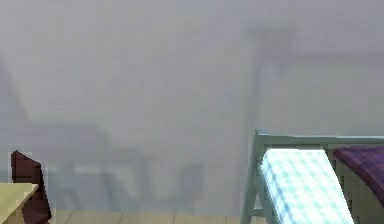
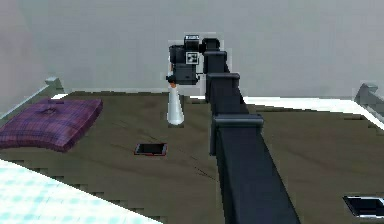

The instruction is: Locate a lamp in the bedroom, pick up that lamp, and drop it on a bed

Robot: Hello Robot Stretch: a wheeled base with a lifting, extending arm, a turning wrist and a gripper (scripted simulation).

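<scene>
- Bed: dark brown cover and the largest item. It was the drop target and carried the blanket, pillow and flat dark items listed below.
- Arm: a dark square bar reaching out across the bed's middle.
- Checked blanket: pale blue, lying on the bed's near left corner.
- Pillow: purple, lying flat at the bed's left end.
- Lamp: small, white and tapering, upright over the bed's middle, just below the gripper. Whether it stood on the cover or hung just above it could not be told.
- Gripper: above the bed's middle. Whether it held the lamp could not be told.
- Flat dark items: two on the bed's cover, one near the lamp and one at the bed's near right edge.
- Step judged: the drop on the bed. The next move would call for letting go low over the cover and then clearing the arm without knocking the lamp, since its narrow base might topple on soft bedding.
</scene>
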